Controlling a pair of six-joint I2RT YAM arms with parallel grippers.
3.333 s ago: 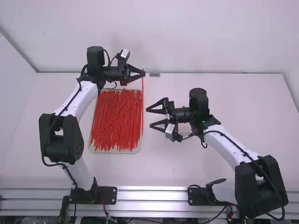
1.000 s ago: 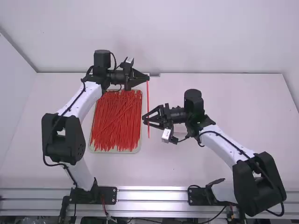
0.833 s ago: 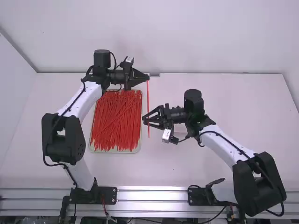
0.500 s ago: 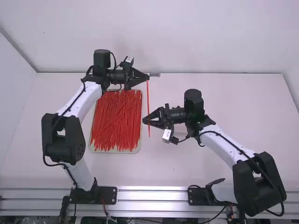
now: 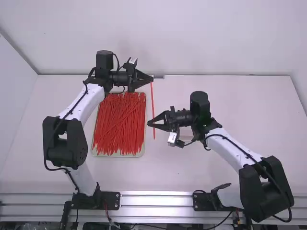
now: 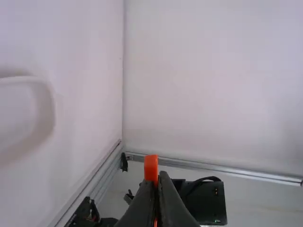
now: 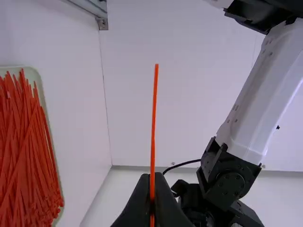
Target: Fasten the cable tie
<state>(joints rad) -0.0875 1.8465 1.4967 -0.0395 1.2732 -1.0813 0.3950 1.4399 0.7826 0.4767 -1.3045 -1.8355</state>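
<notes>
A single red cable tie (image 5: 153,110) is held level above the table, just right of the tray. My left gripper (image 5: 149,78) is shut on its far end; the tie's orange head (image 6: 151,166) pokes out above the closed fingers (image 6: 164,198) of my left gripper (image 6: 157,182). My right gripper (image 5: 153,122) is shut on the nearer part of the strap from the right side. In the right wrist view the tie (image 7: 154,123) rises straight from between the closed fingertips of the right gripper (image 7: 152,178).
A flat tray (image 5: 117,155) heaped with a great many red cable ties (image 5: 120,122) lies left of the held tie, also seen as ties (image 7: 26,161) beside the right gripper. The left arm (image 7: 265,109) stands behind. Bare white table (image 5: 240,100) spreads to the right.
The left gripper carried the tie a little right and down; the right gripper, open and apart 3.3 s ago, moved in around the strap and shut on it.
</notes>
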